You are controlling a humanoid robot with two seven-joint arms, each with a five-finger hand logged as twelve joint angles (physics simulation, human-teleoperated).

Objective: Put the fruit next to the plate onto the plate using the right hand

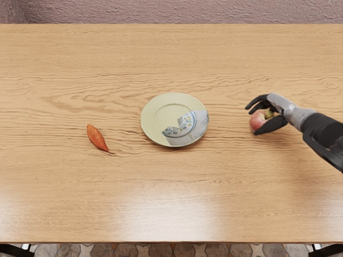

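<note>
One hand (274, 108), the right, enters from the right edge of the head view. Its dark fingers (256, 103) curl over the top of a reddish fruit (258, 121) and the thumb sits below, so the fruit is enclosed in the grasp. Whether the fruit rests on the wooden surface (171, 193) or is raised off it cannot be determined. The fruit is to the right of the round plate (161, 110), apart from it. An elongated orange item (97, 137) lies on the surface left of the plate, also apart.
</note>
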